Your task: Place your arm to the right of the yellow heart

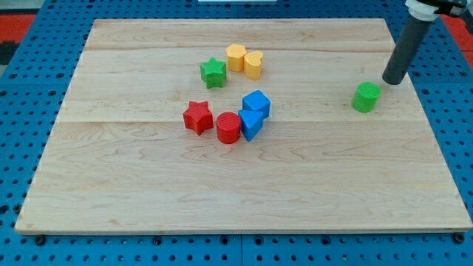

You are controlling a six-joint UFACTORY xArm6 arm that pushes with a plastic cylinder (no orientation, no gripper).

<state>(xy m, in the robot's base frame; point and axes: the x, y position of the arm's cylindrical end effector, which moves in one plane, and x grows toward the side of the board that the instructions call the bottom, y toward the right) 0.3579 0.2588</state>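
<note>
My tip (391, 80), a bare rod with no jaws, sits far right of the yellow heart block (253, 64), so I head left.

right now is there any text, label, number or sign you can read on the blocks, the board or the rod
None: no readable text anywhere.
The wooden board is bare wood grain.
The blocks, such as the yellow heart and the green block beside my tip, are plain coloured.
The dark rod carries no marking.

path: bare board between tip (391, 80) and yellow heart (253, 64) | obstacle: green block (365, 97) just below-left of tip
</note>
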